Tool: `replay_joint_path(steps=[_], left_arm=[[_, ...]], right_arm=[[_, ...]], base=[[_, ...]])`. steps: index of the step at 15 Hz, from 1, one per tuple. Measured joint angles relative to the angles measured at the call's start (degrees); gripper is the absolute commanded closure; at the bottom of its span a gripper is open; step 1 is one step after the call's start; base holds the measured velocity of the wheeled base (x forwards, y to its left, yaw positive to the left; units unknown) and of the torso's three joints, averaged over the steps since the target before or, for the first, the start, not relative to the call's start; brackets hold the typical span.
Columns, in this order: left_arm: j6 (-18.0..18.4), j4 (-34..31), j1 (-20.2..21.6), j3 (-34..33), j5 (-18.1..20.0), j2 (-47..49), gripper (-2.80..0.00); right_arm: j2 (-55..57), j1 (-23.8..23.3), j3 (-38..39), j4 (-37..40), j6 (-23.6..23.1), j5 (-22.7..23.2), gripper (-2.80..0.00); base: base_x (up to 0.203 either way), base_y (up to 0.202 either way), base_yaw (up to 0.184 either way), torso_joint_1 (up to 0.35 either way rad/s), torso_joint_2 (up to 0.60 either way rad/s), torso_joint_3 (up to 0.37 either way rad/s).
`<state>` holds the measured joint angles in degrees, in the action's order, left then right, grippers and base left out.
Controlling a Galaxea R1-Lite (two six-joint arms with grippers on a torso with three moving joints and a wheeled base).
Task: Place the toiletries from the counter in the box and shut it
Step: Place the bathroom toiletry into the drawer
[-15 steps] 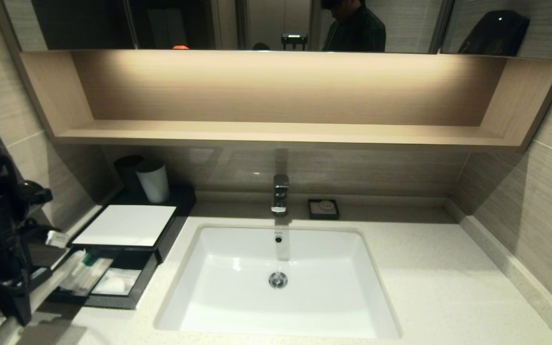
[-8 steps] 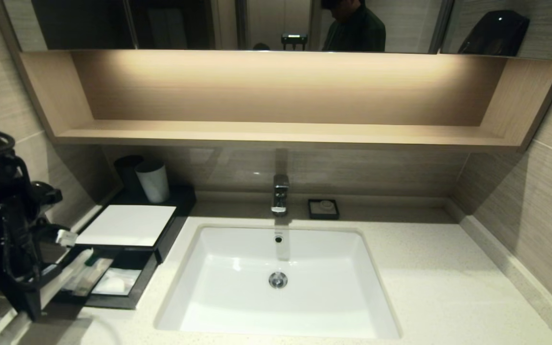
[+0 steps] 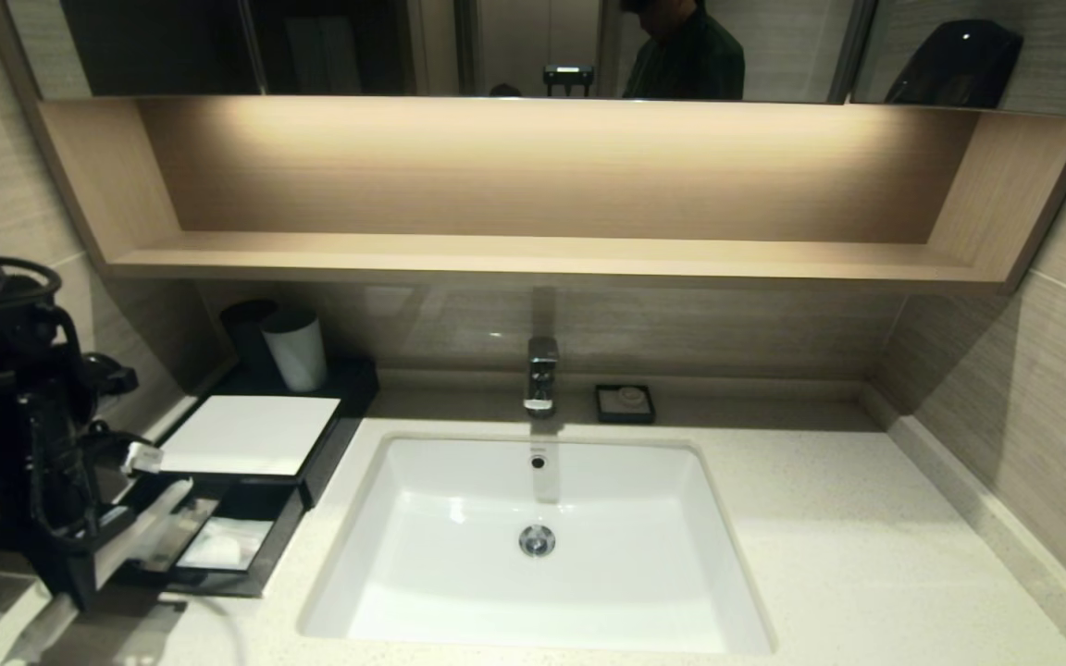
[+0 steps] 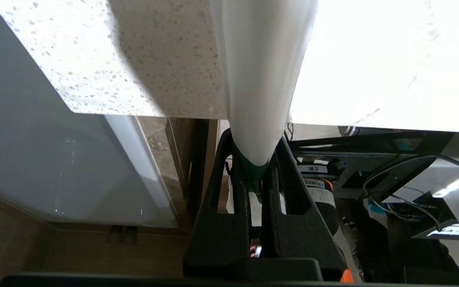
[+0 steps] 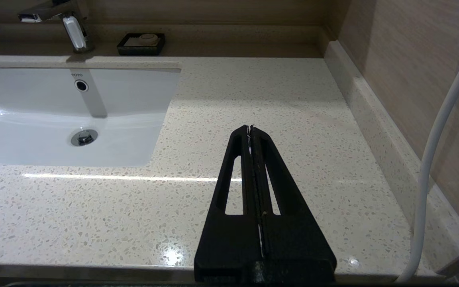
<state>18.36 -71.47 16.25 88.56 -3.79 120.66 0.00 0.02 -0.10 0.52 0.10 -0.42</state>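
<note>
Left hand (image 3: 130, 532) moved toward box (image 3: 246, 435), gripping long packet (image 3: 158, 518) lengthwise, pointing boxward, right hand (image 5: 250, 129) closed

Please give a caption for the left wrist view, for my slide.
Left tool shut on a long pale packet above the speckled counter edge.

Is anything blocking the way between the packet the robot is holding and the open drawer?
Nothing visible does. The left gripper is shut on a long pale packet, beside the box's open drawer, where other packets already lie.
</note>
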Motion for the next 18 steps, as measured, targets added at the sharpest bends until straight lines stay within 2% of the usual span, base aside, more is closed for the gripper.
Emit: replay_joint_path(steps=[18], left_arm=[[0.27, -0.16, -1.12, 7.28, 0.16, 6.41, 0.0]], right_arm=[[0.0, 0.0, 0.0, 0.0, 0.01, -0.02, 0.0]], base=[[0.0, 0.0, 0.0, 0.0, 0.0, 0.0]])
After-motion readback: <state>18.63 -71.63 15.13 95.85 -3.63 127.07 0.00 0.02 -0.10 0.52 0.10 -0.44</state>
